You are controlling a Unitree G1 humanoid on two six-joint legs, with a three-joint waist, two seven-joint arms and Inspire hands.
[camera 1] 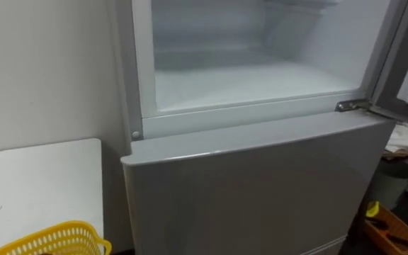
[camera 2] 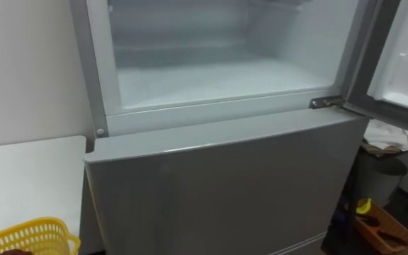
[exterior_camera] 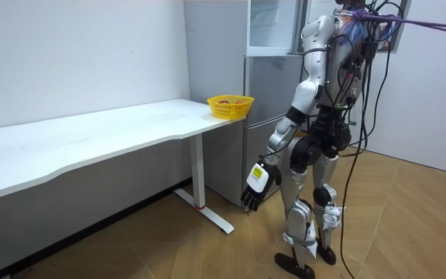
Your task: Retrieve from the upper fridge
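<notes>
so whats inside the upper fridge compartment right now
The upper compartment stands open, and its white floor and back wall look bare. Its top part lies above the picture edge, so anything higher up cannot be seen.

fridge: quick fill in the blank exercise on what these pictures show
1. The upper fridge compartment stands ___.
2. The lower door is ___.
3. The basket on the white table is coloured ___.
4. The left hand hangs beside the robot's thigh, holding ___.
Missing words: open; shut; yellow; nothing.

Eyes face fridge (camera 1: 261, 177) closely (room view, seemingly, sidelong).
</notes>
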